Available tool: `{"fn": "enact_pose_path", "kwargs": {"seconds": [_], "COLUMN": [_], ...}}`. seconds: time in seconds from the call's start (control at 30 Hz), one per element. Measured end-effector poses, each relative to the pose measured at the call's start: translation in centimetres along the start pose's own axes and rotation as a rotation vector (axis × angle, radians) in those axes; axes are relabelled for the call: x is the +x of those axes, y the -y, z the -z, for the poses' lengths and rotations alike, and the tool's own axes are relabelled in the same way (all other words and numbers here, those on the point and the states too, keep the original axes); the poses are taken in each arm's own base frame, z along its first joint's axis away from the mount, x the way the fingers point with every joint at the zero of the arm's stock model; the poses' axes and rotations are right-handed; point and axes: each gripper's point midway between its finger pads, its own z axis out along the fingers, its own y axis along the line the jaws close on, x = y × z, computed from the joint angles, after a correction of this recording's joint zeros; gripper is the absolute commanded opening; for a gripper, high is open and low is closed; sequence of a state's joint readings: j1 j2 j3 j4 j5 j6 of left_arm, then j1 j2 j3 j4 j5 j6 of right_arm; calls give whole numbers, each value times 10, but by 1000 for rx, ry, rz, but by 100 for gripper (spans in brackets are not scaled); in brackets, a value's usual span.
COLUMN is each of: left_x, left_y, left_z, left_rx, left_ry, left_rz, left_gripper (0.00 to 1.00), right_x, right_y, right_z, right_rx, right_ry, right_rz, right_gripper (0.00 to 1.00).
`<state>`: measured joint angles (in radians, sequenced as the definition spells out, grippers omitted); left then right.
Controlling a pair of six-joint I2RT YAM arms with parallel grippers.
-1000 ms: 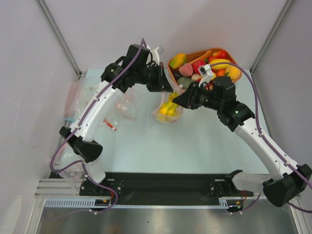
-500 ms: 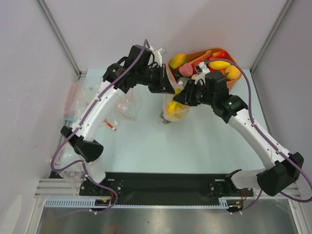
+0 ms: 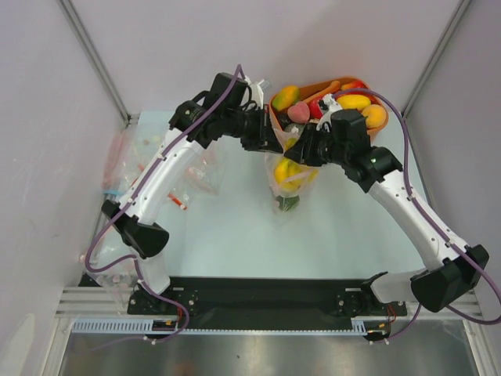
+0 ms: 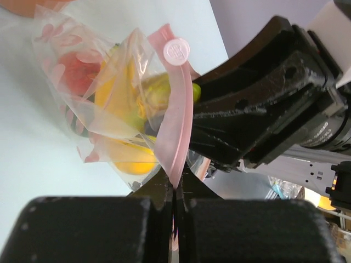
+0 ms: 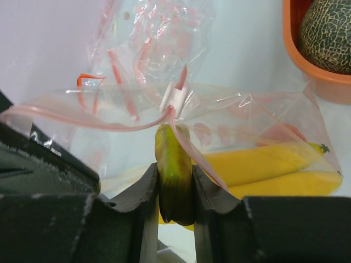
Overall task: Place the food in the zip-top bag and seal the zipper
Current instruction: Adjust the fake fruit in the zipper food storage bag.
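Note:
The zip-top bag [image 3: 291, 178] hangs between my two grippers above the table, with yellow bananas [image 5: 269, 164] and a red strawberry [image 4: 74, 74] inside. My left gripper [image 3: 275, 139] is shut on the bag's pale pink zipper strip [image 4: 181, 109], as the left wrist view [image 4: 175, 189] shows. My right gripper [image 3: 304, 149] is shut on a green-yellow food piece [image 5: 173, 156] at the bag's open mouth. The pink strip [image 5: 82, 118] crosses over this piece. A white slider [image 5: 174, 97] sits on the strip just above it.
The orange tub [image 3: 329, 81] with more toy food stands at the back right, just behind both grippers; its rim [image 5: 312, 76] and a netted melon [image 5: 329, 33] show in the right wrist view. Other clear bags [image 3: 196, 168] lie at the left.
My left gripper has barely moved, while my right gripper has moved down and sideways; the bag now hangs lower and further right. My right gripper has closed in on the bag's mouth with the green-yellow piece.

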<state>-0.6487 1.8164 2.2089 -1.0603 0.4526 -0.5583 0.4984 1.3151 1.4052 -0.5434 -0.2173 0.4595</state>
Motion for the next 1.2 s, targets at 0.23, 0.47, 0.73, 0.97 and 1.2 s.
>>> {"fn": "enact_pose_path", "kwargs": {"seconds": [0.23,0.47,0.73,0.97,1.2], "left_x": [6,10,10,14,16], "left_y": [1,9,25,38,38], "left_z": [-2,-1,6,9,10], "left_rx": [-5,18,77,140,140], "left_ry": [-17,-33,-44,-76,-85], "left_rz": [-2,-5,28,63,75], "left_gripper": [0,0,0,0,0], "right_x": [-12,-36,27,24,14], "right_y": [11,-4,-22,-11,-10], "right_z": [4,34,25,14,13], "right_rx": [32,-12,-131,-88,-62], "right_ry": [33,177,204,270,291], "right_rz": [-26,8,210,318,329], "right_gripper": [6,11,12,44,82]}}
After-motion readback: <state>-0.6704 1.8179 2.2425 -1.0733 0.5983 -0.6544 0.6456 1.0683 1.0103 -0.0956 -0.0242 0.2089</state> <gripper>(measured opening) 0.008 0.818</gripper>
